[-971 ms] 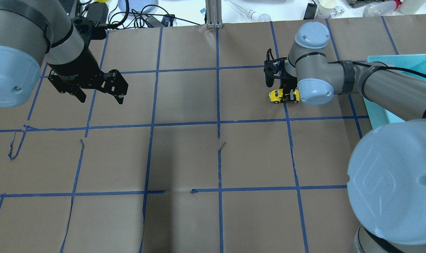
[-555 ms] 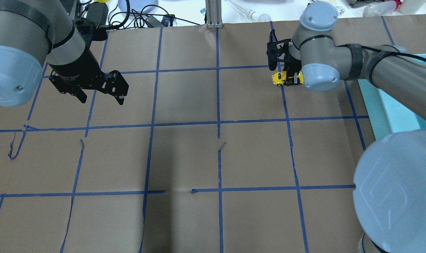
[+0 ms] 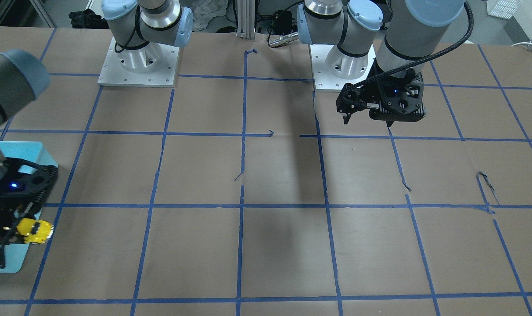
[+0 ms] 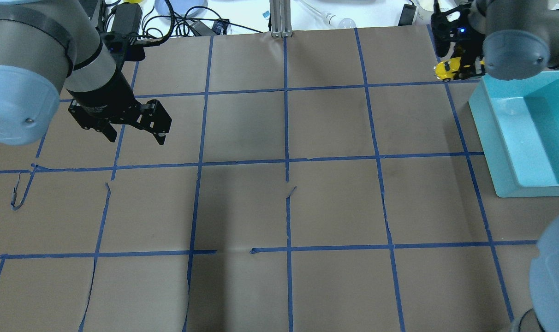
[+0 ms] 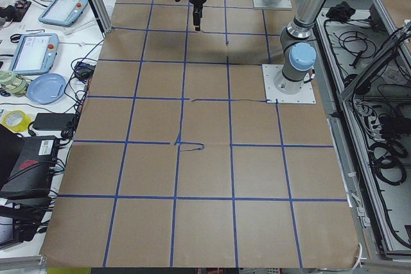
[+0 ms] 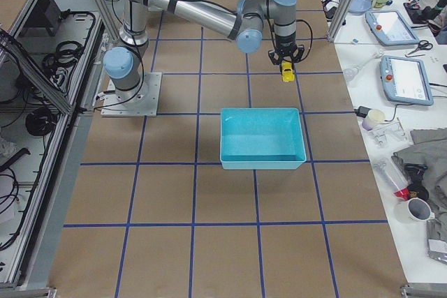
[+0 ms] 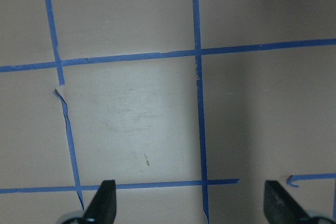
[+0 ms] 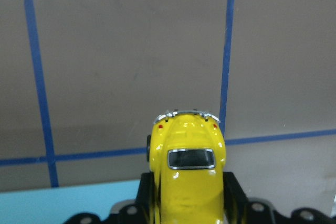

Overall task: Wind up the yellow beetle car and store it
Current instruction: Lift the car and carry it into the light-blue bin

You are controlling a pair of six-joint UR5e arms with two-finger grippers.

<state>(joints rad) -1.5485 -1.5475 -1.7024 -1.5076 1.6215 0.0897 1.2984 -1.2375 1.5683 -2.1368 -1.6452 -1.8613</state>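
The yellow beetle car (image 4: 447, 69) is a tiny glossy toy held in my right gripper (image 4: 464, 68), which is shut on it. It hangs in the air at the far right of the table, just off the far corner of the teal bin (image 4: 491, 138). The car also shows in the front view (image 3: 33, 230), the right side view (image 6: 287, 71) and the right wrist view (image 8: 188, 177), where its rear window faces the camera. My left gripper (image 4: 135, 137) is open and empty above the table's far left, and shows in the left wrist view (image 7: 191, 203).
The teal bin (image 6: 262, 162) is empty and stands at the table's right side. Brown paper with a blue tape grid covers the table. Cables, bottles and a bulb lie beyond the far edge.
My right gripper has carried the car up and toward the far right, from the table's right-middle to beside the bin's far corner. My left gripper has shifted slightly.
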